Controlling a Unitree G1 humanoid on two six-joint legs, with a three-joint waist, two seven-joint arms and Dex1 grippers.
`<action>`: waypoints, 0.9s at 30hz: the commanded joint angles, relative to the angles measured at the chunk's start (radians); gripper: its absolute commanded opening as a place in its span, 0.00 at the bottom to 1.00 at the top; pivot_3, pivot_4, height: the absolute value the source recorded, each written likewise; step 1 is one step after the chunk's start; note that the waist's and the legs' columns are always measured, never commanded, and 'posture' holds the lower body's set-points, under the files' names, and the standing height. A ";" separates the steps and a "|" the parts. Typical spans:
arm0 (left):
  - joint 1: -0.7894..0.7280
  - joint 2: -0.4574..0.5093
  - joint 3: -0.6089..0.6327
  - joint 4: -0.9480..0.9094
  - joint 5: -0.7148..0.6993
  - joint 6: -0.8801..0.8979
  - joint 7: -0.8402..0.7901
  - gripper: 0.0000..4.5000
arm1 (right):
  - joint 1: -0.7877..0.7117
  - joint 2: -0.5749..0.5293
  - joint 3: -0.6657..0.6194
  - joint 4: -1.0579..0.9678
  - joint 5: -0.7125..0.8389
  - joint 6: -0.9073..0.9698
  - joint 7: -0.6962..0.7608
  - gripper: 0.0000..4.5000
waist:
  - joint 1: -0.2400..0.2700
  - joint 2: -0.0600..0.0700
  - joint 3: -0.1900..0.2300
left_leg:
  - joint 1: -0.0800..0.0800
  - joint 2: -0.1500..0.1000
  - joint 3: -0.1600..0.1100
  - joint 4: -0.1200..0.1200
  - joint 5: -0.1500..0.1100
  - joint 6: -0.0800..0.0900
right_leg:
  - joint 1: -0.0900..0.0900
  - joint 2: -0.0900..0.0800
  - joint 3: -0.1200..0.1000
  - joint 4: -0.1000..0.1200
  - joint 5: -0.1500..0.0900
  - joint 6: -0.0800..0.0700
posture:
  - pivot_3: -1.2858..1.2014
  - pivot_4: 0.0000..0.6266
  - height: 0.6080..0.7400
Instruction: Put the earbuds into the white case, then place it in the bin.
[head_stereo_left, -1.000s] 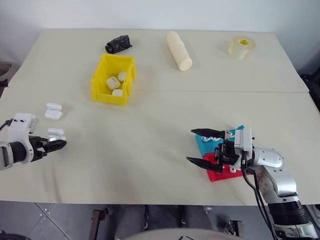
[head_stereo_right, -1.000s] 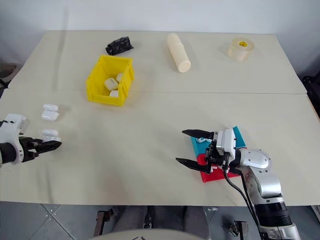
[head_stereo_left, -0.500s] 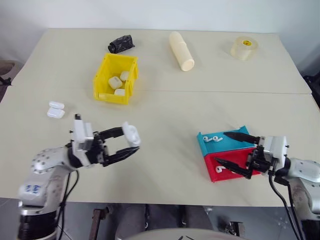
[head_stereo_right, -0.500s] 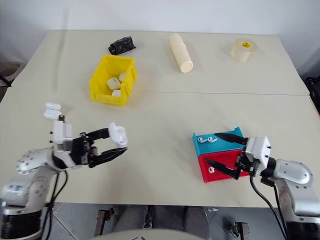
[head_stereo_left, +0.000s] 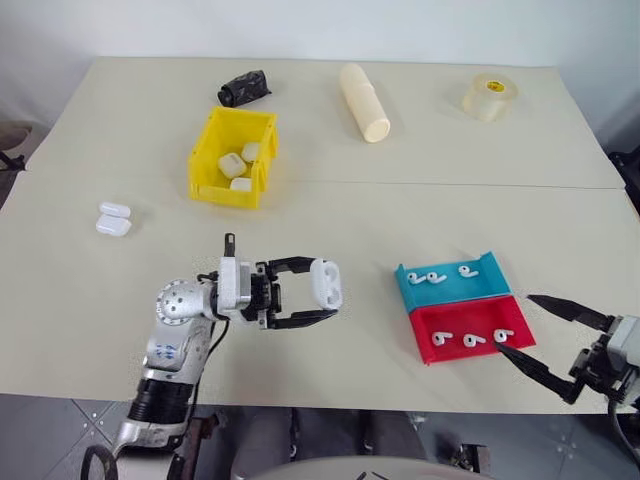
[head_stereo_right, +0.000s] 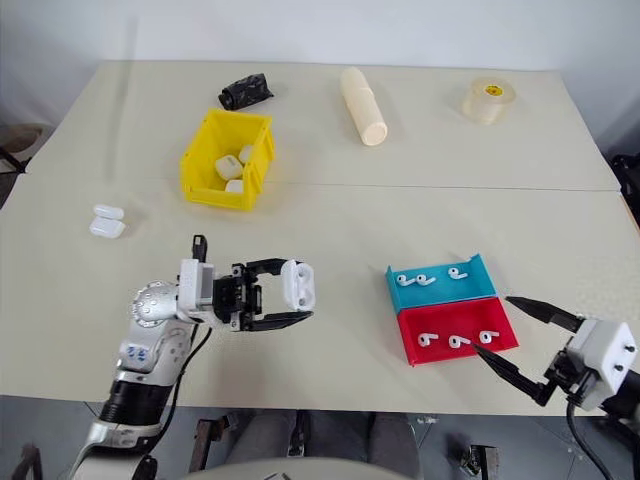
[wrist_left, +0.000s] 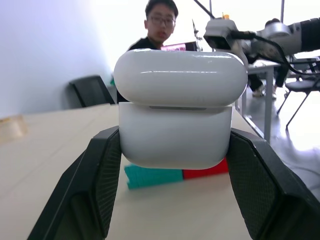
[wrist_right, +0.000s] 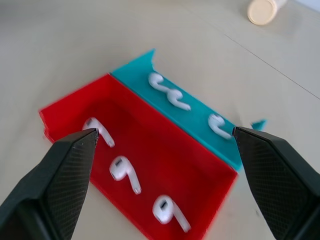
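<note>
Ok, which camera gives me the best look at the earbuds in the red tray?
The right wrist view: three earbuds in the red tray show large between the open right end effector fingers. Both eye views show them as small white specks.

A glossy white case (head_stereo_left: 326, 283) with its lid open is being gripped above the table's near-left area. Six small white earbuds (head_stereo_left: 466, 341) are lying in two flat trays near the table's near-right edge. The yellow bin (head_stereo_left: 233, 157), toward the far-left, is holding three cases.
</note>
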 joint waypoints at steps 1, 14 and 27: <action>-0.003 -0.029 -0.034 -0.009 -0.002 -0.062 -0.012 0.62 | 0.007 -0.033 -0.044 -0.018 -0.022 0.006 -0.025 1.00 | -0.002 0.000 0.000 | 0.000 0.000 0.000 0.000 0.000 0.000 | 0.000 0.000 0.000 0.000 0.000 0.000 | 0.52 0.24 1.00; 0.068 -0.015 -0.118 -0.113 0.017 -0.024 0.054 0.62 | -0.124 -0.518 0.122 -0.139 -0.170 0.411 0.052 1.00 | 0.008 0.002 -0.001 | -0.001 0.001 -0.003 0.001 0.000 0.000 | 0.001 0.000 -0.002 -0.002 0.000 0.000 | 0.52 0.24 1.00; 0.084 -0.026 -0.160 -0.171 0.024 0.016 0.148 0.62 | -0.235 -0.643 0.340 -0.053 -0.358 0.264 0.172 1.00 | 0.000 0.002 -0.001 | 0.000 0.000 -0.003 0.002 -0.001 0.002 | 0.005 0.000 -0.003 -0.006 0.001 0.002 | 0.52 0.24 1.00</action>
